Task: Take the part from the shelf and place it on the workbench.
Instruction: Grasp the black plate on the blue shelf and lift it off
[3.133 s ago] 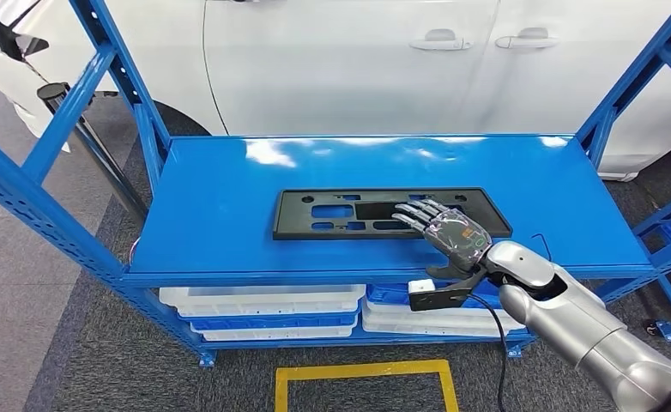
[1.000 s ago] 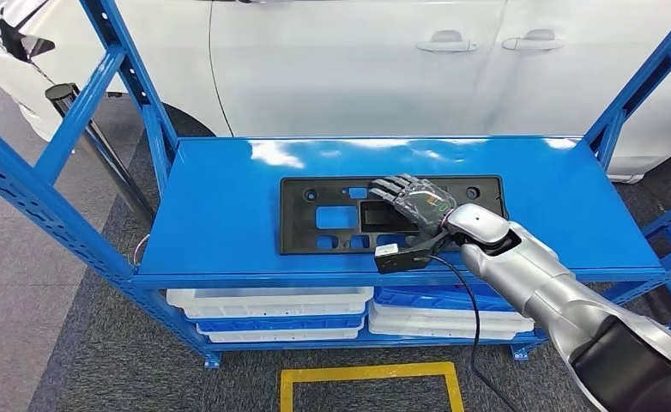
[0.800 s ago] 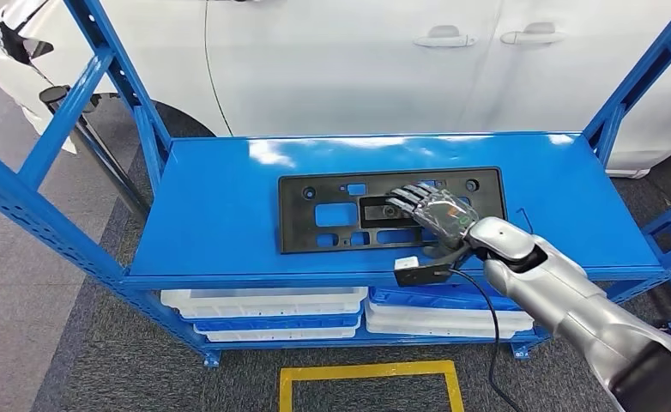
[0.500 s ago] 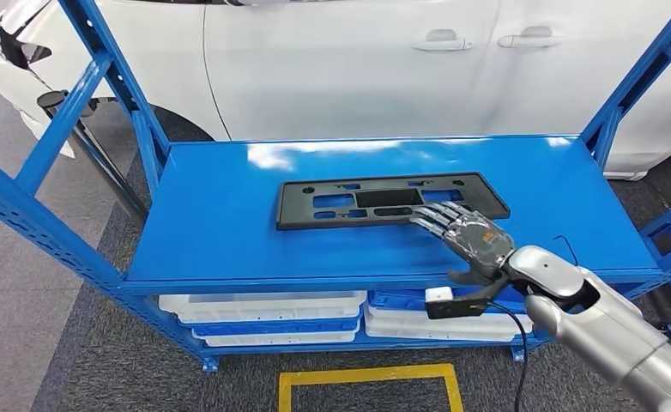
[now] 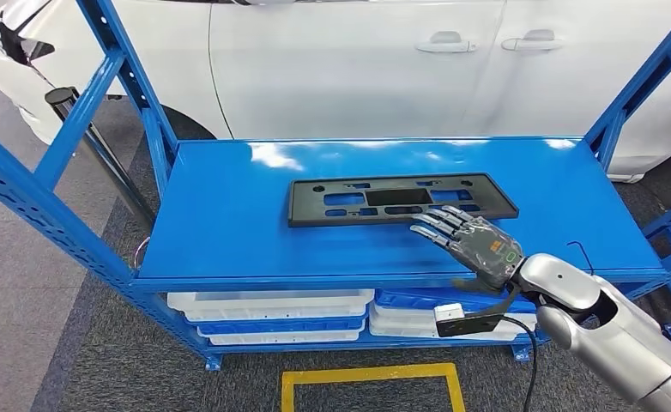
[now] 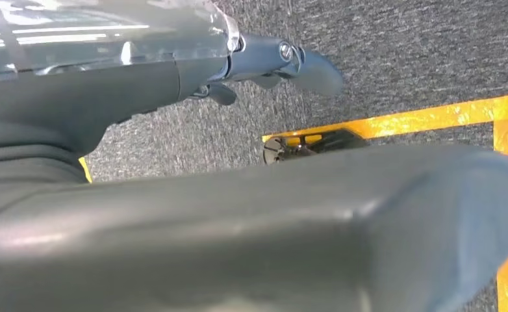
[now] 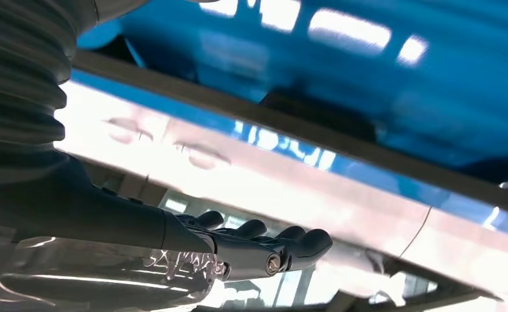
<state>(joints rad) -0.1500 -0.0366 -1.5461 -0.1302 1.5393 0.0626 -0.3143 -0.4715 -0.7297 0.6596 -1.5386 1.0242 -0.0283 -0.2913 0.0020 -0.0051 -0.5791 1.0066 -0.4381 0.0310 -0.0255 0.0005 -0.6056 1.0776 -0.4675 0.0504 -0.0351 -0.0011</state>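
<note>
A: How were the fingers [image 5: 439, 227] of the right hand [image 5: 474, 244]?

B: Stretched out flat and a little spread, holding nothing. Their tips lay at the near edge of the part [image 5: 402, 199], toward its right end; whether they touched it, I couldn't tell.

A: And the part itself?

B: A flat black plate with cutouts, lying on the blue shelf [image 5: 220, 223], about mid-depth and slightly right of centre, its long side running left to right.

A: The left hand?

B: The left hand [image 6: 264, 62] hung over grey carpet, near a yellow line [image 6: 446, 117] on the floor. Its fingers held nothing, but I couldn't tell how they lay.

A: Anything further out?

B: White trays [image 5: 268, 305] sat stacked on the lower level. A white car [image 5: 358, 60] stood behind the rack, and a yellow square [image 5: 371, 386] marked the floor in front.
</note>
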